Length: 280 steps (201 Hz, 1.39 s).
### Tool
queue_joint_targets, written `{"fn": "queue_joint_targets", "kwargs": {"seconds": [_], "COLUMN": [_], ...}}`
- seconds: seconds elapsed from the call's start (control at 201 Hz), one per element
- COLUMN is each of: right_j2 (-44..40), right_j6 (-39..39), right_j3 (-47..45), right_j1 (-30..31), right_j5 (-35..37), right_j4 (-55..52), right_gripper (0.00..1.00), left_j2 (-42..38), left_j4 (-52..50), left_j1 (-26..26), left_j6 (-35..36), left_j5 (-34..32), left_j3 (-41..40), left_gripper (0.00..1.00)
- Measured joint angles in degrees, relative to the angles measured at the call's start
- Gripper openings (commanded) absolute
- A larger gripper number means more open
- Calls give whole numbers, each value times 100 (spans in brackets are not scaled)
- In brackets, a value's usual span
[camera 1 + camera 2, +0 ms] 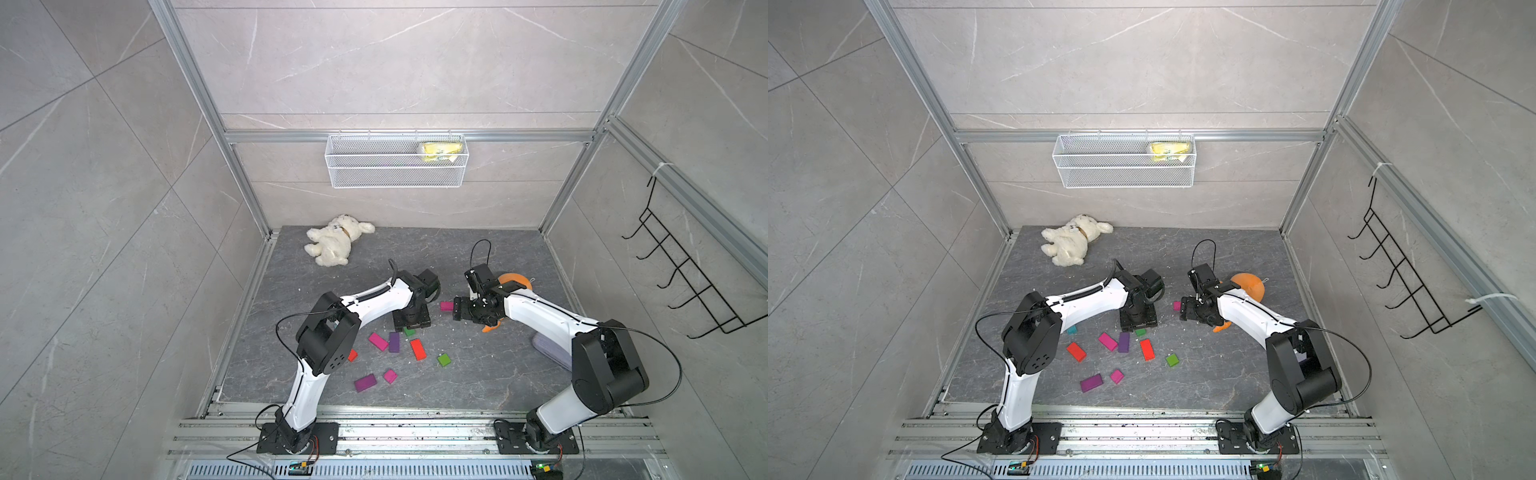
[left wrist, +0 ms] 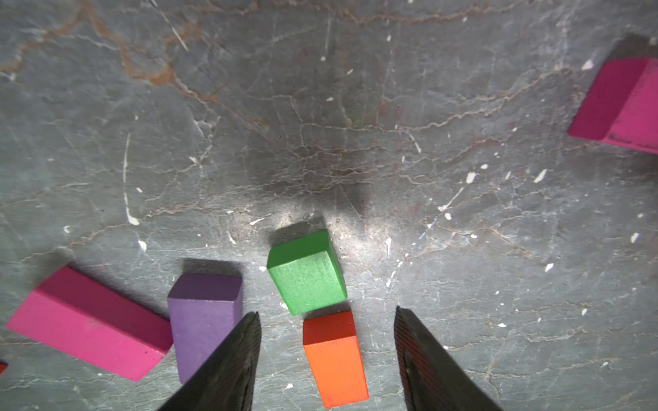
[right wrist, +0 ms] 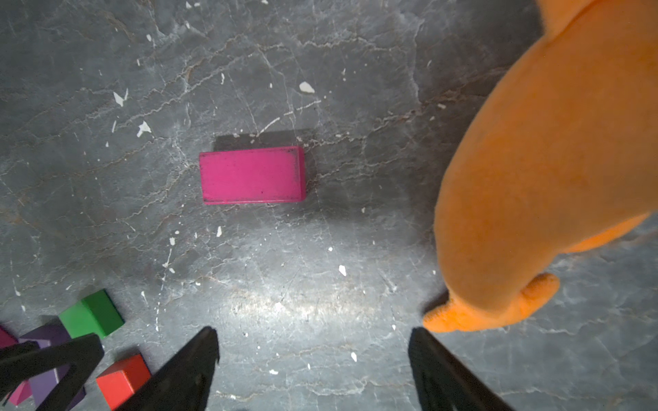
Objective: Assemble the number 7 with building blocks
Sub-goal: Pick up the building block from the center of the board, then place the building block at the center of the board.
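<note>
My left gripper (image 2: 326, 312) has its jaws apart, a red block (image 2: 334, 359) showing between them. My right gripper (image 3: 313, 331) gapes empty. The yellow packet (image 1: 441, 150) has print too small to read.

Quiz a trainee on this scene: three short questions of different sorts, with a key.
1. True or false: the white plush dog lies at the far left of the table.
2. The lone block straight ahead of the right gripper is: A green, B magenta, C teal.
3. Fill in: the wire basket on the back wall holds a ___ packet.
Key: 1 true; 2 B; 3 yellow.
</note>
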Motion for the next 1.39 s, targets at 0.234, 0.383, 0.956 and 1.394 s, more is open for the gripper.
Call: {"fn": "queue_joint_targets", "kwargs": {"seconds": [0.234, 0.383, 0.956, 1.394], "right_j2": [0, 0, 0, 63], "right_j6": [0, 0, 0, 0], "right_j3": [0, 0, 0, 90], "right_j1": [-2, 0, 0, 0], "right_j5": [2, 2, 4, 50], "right_j4": [0, 0, -7, -90], "right_gripper": [86, 86, 86, 84], "left_j2": [188, 240, 415, 874], "left_j4": [-7, -13, -66, -225], "left_j1": [-2, 0, 55, 162], "left_j6": [-37, -57, 212, 1602], "left_j5": [-4, -15, -203, -413], "left_j3": [-2, -2, 92, 1071], "left_gripper": [62, 59, 19, 15]}}
